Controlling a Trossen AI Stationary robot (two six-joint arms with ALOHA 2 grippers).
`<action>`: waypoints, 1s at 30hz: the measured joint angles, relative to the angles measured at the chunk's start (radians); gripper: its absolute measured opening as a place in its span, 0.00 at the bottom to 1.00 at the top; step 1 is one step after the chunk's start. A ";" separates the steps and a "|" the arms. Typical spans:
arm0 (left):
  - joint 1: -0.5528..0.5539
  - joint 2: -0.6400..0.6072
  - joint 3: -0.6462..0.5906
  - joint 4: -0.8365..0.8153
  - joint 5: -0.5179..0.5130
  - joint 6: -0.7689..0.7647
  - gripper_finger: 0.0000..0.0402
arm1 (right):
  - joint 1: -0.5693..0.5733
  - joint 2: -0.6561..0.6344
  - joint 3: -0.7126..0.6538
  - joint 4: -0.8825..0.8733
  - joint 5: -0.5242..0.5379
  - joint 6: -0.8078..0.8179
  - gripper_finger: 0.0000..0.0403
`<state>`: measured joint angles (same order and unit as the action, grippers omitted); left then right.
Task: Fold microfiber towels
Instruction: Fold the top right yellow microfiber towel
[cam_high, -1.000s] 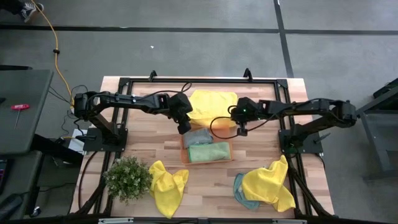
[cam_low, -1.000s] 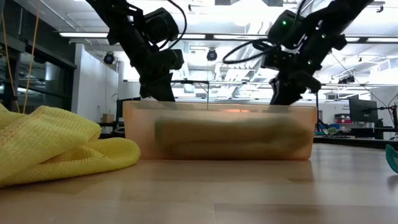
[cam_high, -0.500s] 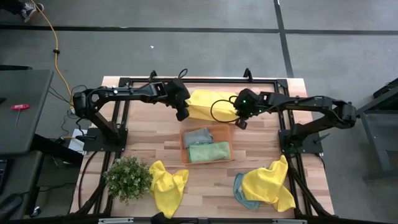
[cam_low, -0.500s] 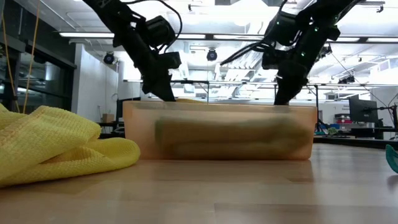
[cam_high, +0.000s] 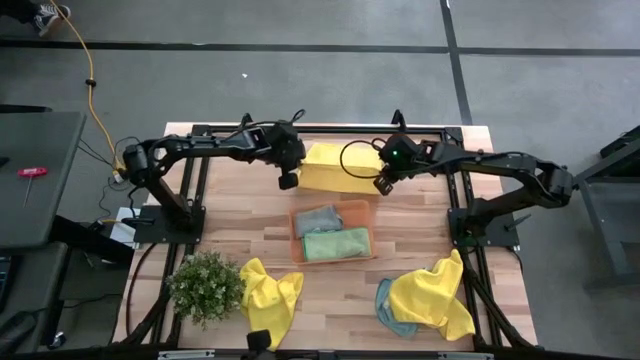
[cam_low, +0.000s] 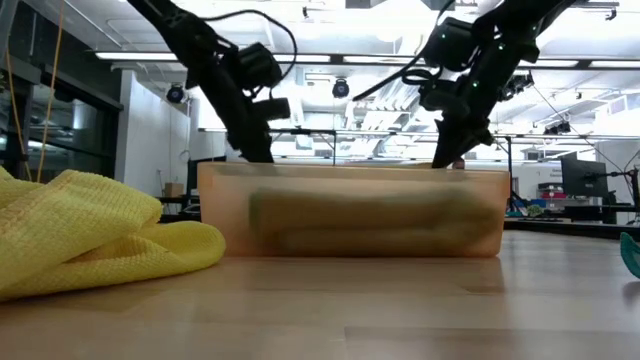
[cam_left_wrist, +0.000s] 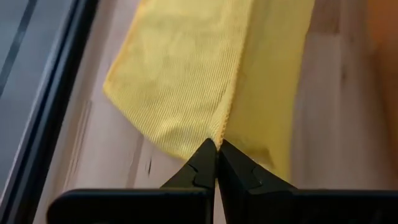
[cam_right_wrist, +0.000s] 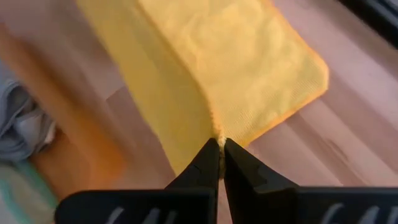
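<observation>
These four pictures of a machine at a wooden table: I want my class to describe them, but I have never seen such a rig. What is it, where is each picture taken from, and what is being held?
It is a robot with two dark jointed arms at a wooden table. One picture looks straight down from above, one looks level across the table top, and two come from cameras on the arms' wrists.

Each arm ends in a two-finger gripper. The left gripper and the right gripper are each pinched shut on an edge of the same bright yellow fuzzy towel at the far side of the table, lifting it as if to fold it.

Nearer lies a flat orange tray holding a grey-blue cloth and a folded pale green cloth. In front are a small leafy potted plant, a crumpled yellow towel, and another yellow towel over a teal cloth.
</observation>
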<state>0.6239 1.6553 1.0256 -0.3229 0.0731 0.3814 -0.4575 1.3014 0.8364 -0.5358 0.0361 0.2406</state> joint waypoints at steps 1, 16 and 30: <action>0.000 0.012 0.000 0.001 -0.010 0.018 0.00 | -0.006 0.000 0.000 0.004 0.012 0.006 0.00; -0.010 0.046 0.000 0.159 -0.199 0.170 0.01 | -0.109 0.101 0.001 0.074 0.118 0.074 0.00; -0.009 0.164 0.000 0.223 -0.323 0.209 0.01 | -0.171 0.199 0.001 0.171 0.117 0.103 0.00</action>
<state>0.6153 1.8189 1.0256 -0.0999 -0.2501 0.5903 -0.6288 1.5001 0.8375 -0.3649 0.1528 0.3431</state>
